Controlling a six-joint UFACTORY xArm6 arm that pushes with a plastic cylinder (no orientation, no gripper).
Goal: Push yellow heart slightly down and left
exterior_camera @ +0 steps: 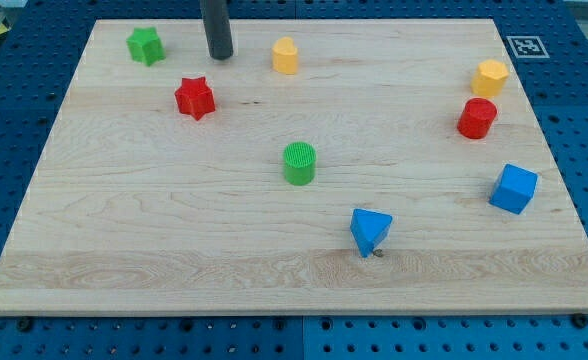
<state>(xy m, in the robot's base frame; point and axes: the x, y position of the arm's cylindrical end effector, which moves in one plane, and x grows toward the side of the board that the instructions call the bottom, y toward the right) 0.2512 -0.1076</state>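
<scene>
The yellow heart (285,56) sits near the view's top, just left of centre, on the wooden board (154,220). My tip (219,55) rests on the board to the heart's left, about one block width apart from it and not touching. A green star (145,45) lies further left, and a red star (195,98) lies below and left of my tip.
A green cylinder (299,163) stands mid-board. A blue triangular block (370,230) lies below it to the right. At the view's right are a yellow hexagon (490,77), a red block (477,118) and a blue cube (514,188). A marker tag (523,46) is at the top right corner.
</scene>
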